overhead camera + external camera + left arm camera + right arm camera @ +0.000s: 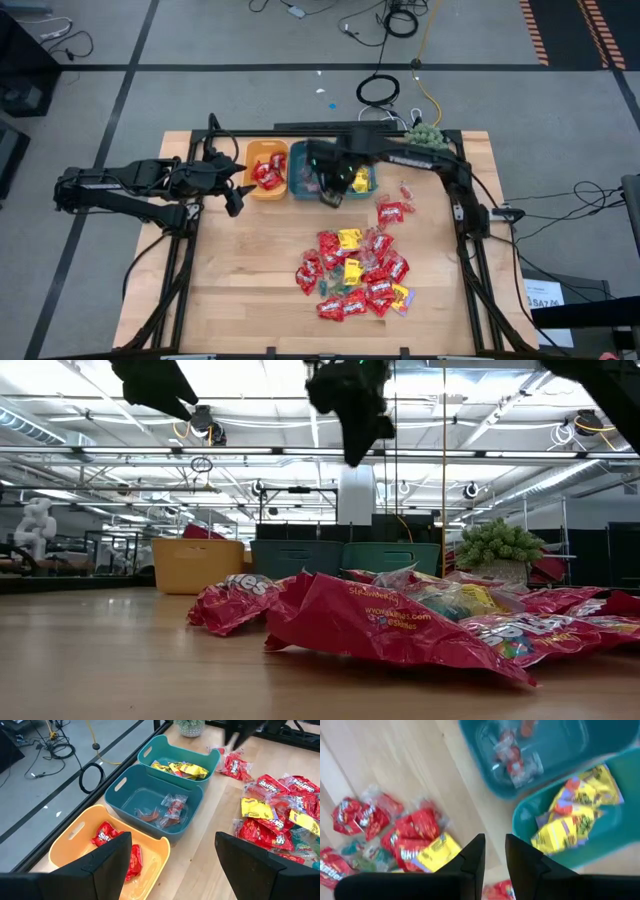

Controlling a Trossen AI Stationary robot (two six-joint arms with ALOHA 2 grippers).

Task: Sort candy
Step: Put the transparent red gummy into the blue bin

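Hovering over the teal bins point(330, 170), the right claw point(494, 856) has its fingers nearly together with nothing between them. Most candy point(355, 272) lies heaped on the surface point(240, 290); some sits in the bins. Beside the orange bin point(266, 168), the left claw point(170, 855) gapes wide, empty.

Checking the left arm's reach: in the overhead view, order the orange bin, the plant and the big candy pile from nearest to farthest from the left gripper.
1. Orange bin, just beside the left gripper.
2. Candy pile, toward the table's middle.
3. Plant, far corner by the right arm.
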